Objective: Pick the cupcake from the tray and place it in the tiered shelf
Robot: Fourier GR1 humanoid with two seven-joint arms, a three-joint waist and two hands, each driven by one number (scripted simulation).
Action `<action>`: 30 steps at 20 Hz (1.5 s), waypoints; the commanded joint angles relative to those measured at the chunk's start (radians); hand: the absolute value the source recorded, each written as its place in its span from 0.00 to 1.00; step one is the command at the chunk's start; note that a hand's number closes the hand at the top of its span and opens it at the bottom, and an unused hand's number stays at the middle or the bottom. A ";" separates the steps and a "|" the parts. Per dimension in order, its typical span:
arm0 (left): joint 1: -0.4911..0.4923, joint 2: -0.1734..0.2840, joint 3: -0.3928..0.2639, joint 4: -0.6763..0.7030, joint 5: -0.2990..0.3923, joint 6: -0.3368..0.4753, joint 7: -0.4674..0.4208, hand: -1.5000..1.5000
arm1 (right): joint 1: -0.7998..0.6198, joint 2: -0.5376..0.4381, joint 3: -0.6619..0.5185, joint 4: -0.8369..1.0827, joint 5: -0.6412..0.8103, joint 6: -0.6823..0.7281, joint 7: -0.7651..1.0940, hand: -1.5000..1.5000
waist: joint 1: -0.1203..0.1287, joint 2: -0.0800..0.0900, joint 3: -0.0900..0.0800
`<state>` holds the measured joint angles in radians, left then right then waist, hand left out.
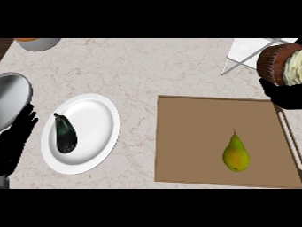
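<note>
Fingers, right hand (296,95): black, curled round the brown-cased, cream-frosted cupcake (287,66), which lies tipped on its side in the grasp.
Fingers, left hand (13,137): black, straight and spread, holding nothing; the hand sits left of the white plate, well away from the tray on its left.
Cupcake's place: lifted off the flat brown rectangular tray (199,133), past the tray's far right corner, and just beside the white wire-framed tiered shelf (251,53); whether it touches the shelf cannot be told.
Tiered shelf: beyond the tray's far right corner, only partly in view.
Tray: lies flat on the pale marbled surface (140,66), a slotted handle along its right side.
Yellow-green pear (235,154): upright in outline, stem pointing away, on the tray's right half.
Oval white plate (91,119): left of the tray, apart from it.
Dark purple aubergine (65,134): lies on the plate's left part.
Round grey metal lid or pan (4,101): just left of the plate, partly behind the left hand.
Grey bowl with an orange inside (37,43): far from the tray, at the surface's far left.
</note>
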<state>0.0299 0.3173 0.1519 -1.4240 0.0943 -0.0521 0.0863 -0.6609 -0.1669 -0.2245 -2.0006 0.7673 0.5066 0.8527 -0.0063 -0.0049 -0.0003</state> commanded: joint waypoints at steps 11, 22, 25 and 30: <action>0.005 -0.039 -0.009 0.008 -0.025 -0.004 -0.023 0.50 | -0.312 -0.318 -0.123 0.181 -0.012 0.128 0.069 1.00 | 0.009 0.004 -0.001; -0.057 -0.029 0.013 0.037 -0.034 -0.012 0.016 0.50 | -0.391 -0.417 -0.071 0.443 0.070 0.035 -0.045 1.00 | 0.009 0.006 0.000; -0.023 -0.007 0.040 -0.018 0.012 -0.056 0.031 0.50 | -0.407 -0.443 -0.067 0.621 0.128 -0.085 -0.128 1.00 | 0.023 0.008 0.000; -0.046 0.007 0.056 0.042 -0.007 -0.064 -0.001 0.50 | -0.459 -0.473 -0.042 0.786 0.162 -0.161 -0.207 1.00 | 0.021 0.008 0.000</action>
<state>0.0049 0.3053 0.1854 -1.4238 0.0850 -0.0961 0.1070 -1.0658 -0.6239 -0.2817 -1.3376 0.9056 0.4005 0.6843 0.0140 0.0034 -0.0002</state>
